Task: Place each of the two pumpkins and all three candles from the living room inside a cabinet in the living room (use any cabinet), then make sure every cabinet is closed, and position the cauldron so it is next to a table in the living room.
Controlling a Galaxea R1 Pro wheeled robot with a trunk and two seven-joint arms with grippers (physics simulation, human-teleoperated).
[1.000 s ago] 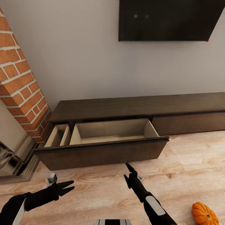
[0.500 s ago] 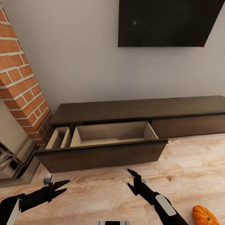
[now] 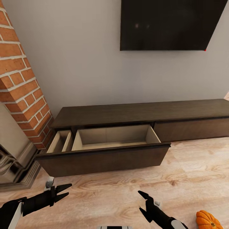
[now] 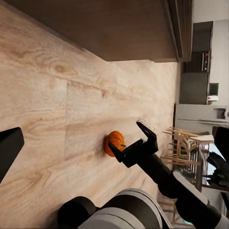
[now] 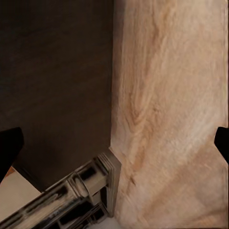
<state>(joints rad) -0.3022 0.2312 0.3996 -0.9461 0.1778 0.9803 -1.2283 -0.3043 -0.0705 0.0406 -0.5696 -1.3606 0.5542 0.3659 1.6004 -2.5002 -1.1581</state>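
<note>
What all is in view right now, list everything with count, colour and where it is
pumpkin: one, bright orange, on the floor at the robot's right, near the right arm.
cabinet: one, dark brown, long and low against the wall; its left drawer is pulled open, pale beige inside, nothing visible in it.
screen: one, black, on the wall above the cabinet.
brick column: one, red-orange, left of the cabinet.
floor: light wood planks.
left tool: black, open, low over the floor before the drawer.
right tool: black, open, over the floor beside the pumpkin.
</note>
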